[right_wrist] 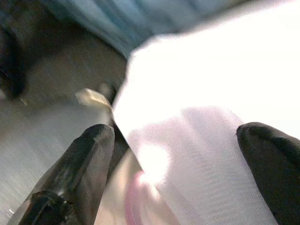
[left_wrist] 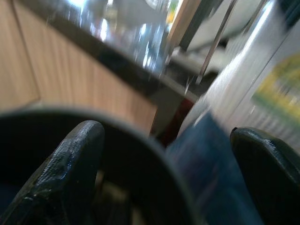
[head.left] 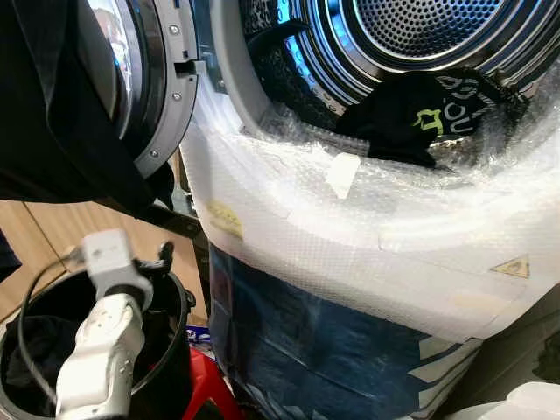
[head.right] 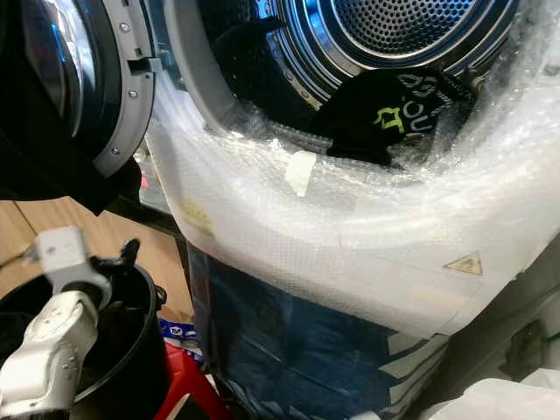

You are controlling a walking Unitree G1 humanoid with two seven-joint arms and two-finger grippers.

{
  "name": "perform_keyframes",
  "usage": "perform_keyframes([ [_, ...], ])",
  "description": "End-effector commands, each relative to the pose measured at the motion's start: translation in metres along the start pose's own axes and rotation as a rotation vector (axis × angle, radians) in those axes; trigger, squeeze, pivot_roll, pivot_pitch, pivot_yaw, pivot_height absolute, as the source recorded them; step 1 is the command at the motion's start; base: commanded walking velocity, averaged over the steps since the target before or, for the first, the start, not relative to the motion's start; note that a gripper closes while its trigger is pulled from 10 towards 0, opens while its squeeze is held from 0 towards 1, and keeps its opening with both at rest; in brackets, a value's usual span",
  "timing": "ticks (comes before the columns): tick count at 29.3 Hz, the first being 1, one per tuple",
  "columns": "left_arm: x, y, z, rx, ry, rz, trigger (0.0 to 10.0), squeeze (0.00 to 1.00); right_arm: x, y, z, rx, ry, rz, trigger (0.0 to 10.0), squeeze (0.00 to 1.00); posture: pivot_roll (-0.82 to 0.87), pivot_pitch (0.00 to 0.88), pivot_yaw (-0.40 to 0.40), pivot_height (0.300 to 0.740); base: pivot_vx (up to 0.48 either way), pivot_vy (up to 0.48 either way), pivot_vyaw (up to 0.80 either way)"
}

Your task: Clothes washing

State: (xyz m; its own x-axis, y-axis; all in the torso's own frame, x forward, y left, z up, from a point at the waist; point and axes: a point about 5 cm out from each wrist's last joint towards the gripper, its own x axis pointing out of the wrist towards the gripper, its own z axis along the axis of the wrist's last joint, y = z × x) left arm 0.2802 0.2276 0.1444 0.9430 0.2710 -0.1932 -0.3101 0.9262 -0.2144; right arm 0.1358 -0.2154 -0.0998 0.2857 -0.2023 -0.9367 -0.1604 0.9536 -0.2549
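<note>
It was a home laundry corner; a front-loading washing machine (head.left: 367,227), still wrapped in bubble wrap (head.left: 350,236) and blue packing film, stood with its door (head.left: 149,79) swung open; a black garment (head.left: 420,118) lay in the perforated steel drum (head.left: 411,26); a black laundry basket (head.right: 131,350) sat beside it; light wooden cabinet panels (left_wrist: 70,89) ran alongside.

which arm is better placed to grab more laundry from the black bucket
Left. The left gripper hangs open at the black bucket rim, dark clothes below. The right gripper faces white material elsewhere.
</note>
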Motion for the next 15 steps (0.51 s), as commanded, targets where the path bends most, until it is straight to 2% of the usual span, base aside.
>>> perform_keyframes([
  [1, -0.009, 0.010, 0.011, 0.009, -0.008, 0.010, 10.0, 1.00, 0.000, 0.003, -0.006, -0.013, -0.005, -0.015, 10.0, 0.00, 0.06, 0.048, 0.011, 0.740, 0.000, 0.000, 0.00],
  [3, -0.010, 0.019, 0.014, 0.028, -0.003, 0.032, 10.0, 1.00, 0.000, 0.007, -0.009, -0.016, -0.010, -0.001, 10.0, 0.00, 0.07, 0.056, 0.011, 0.740, 0.000, 0.000, 0.00],
  [5, -0.011, 0.038, 0.018, 0.036, 0.030, 0.129, 10.0, 1.00, 0.000, 0.009, -0.016, -0.013, 0.010, 0.005, 10.0, 0.00, 0.07, 0.061, 0.012, 0.740, 0.000, 0.000, 0.00],
  [7, -0.012, 0.056, 0.024, 0.113, 0.057, 0.168, 10.0, 1.00, 0.000, 0.011, -0.020, 0.021, 0.026, 0.005, 10.0, 0.00, 0.07, 0.077, 0.016, 0.740, 0.000, 0.000, 0.00],
  [8, -0.012, 0.056, 0.024, 0.113, 0.057, 0.168, 10.0, 1.00, 0.000, 0.011, -0.020, 0.021, 0.026, 0.005, 10.0, 0.00, 0.07, 0.077, 0.016, 0.740, 0.000, 0.000, 0.00],
  [10, -0.010, 0.079, 0.030, 0.378, 0.047, 0.205, 10.0, 1.00, 0.001, 0.008, -0.019, 0.077, 0.025, -0.019, 10.0, 0.00, 0.08, 0.095, 0.013, 0.740, 0.000, 0.000, 0.00],
  [11, -0.010, 0.081, 0.030, 0.398, 0.051, 0.206, 10.0, 1.00, 0.001, 0.007, -0.018, 0.079, 0.024, -0.022, 10.0, 0.00, 0.08, 0.095, 0.013, 0.740, 0.000, 0.000, 0.00],
  [13, -0.010, 0.090, 0.021, 0.300, 0.122, 0.225, 10.0, 1.00, 0.001, 0.005, -0.014, 0.089, 0.013, -0.028, 10.0, 0.00, 0.07, 0.100, 0.022, 0.740, 0.000, 0.000, 0.00],
  [15, -0.010, 0.094, 0.012, 0.250, 0.184, 0.213, 10.0, 1.00, 0.001, 0.002, -0.008, 0.103, -0.004, -0.038, 10.0, 0.00, 0.07, 0.100, 0.021, 0.740, 0.000, 0.000, 0.00],
])
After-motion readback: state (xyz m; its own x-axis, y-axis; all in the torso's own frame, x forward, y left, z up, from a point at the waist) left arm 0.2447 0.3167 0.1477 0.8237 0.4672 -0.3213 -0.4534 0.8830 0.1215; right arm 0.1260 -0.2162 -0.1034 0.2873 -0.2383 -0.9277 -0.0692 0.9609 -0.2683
